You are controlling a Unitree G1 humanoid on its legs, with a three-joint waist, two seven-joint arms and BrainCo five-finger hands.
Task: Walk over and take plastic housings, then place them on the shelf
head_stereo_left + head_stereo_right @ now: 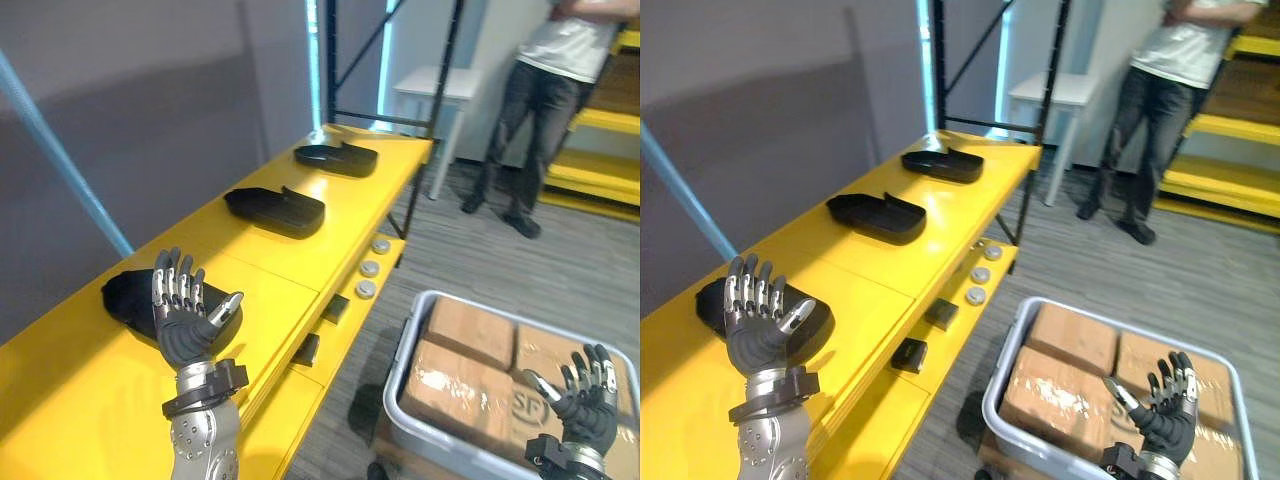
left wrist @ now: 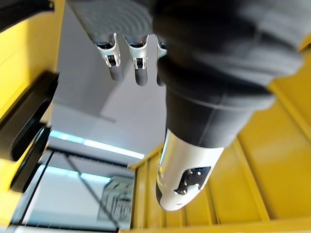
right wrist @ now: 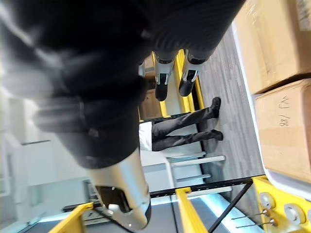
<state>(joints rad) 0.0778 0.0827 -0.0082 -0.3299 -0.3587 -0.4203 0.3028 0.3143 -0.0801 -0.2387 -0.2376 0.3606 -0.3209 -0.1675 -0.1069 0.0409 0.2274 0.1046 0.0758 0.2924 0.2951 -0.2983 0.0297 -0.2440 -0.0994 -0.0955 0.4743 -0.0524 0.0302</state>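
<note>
Three black plastic housings lie in a row on the yellow shelf (image 1: 270, 270): a near one (image 1: 125, 300), a middle one (image 1: 275, 210) and a far one (image 1: 337, 158). My left hand (image 1: 182, 318) is raised upright just in front of the near housing, fingers straight and spread, holding nothing. In the left wrist view the near housing (image 2: 24, 126) lies off to the side of the fingers (image 2: 112, 58). My right hand (image 1: 585, 400) hovers open and empty over the boxes at the lower right.
A grey bin (image 1: 400, 360) with cardboard boxes (image 1: 470, 330) stands on the floor to the right of the shelf. Round silver knobs (image 1: 370, 268) and small black blocks (image 1: 335, 308) sit on the shelf's lower ledge. A person (image 1: 545, 100) stands beyond, near a white table (image 1: 435, 85).
</note>
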